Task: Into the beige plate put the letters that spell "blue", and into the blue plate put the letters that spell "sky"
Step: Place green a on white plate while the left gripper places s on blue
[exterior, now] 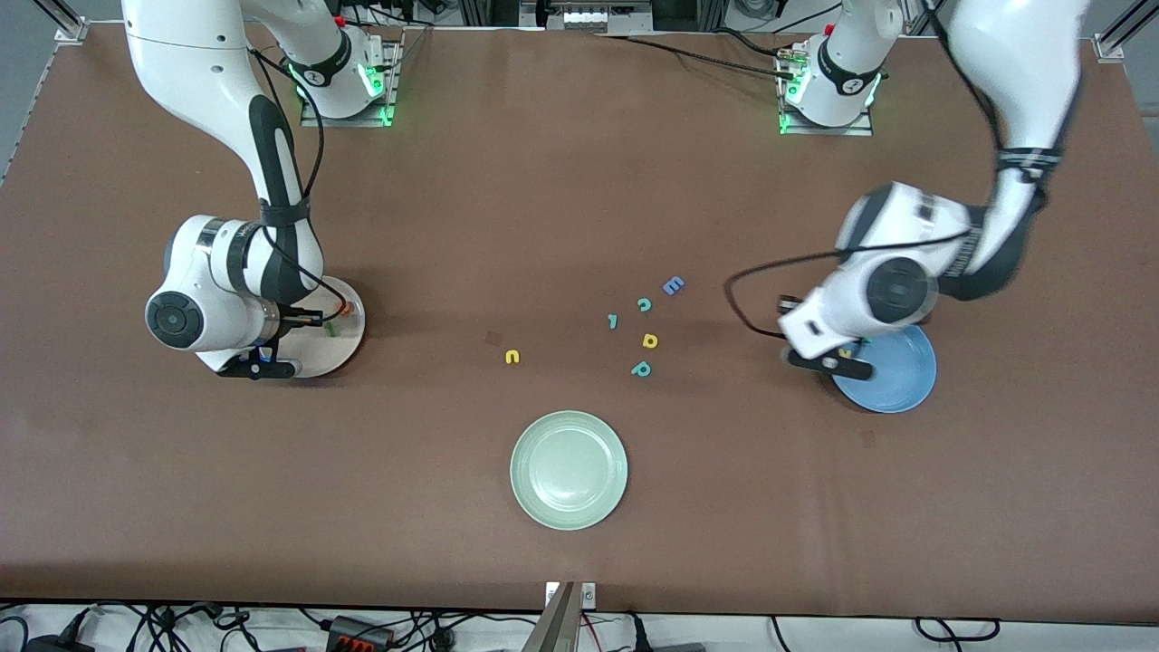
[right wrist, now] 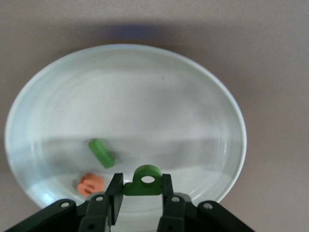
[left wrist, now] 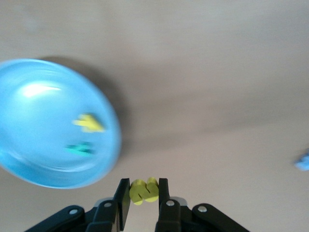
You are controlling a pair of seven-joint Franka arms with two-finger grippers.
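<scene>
- Yellow foam showed between the jaws of the left tool: it was clenched on the yellow s, just off the rim of the blue plate, near the counter's left-arm end.
- That plate already held the yellow k and teal y, so the release point lay a short way across the rim.
- The right tool gripped the green b over the beige plate, above the green l and orange e.
- The yellow u lay mid-counter, somewhat nearer the right arm.
</scene>
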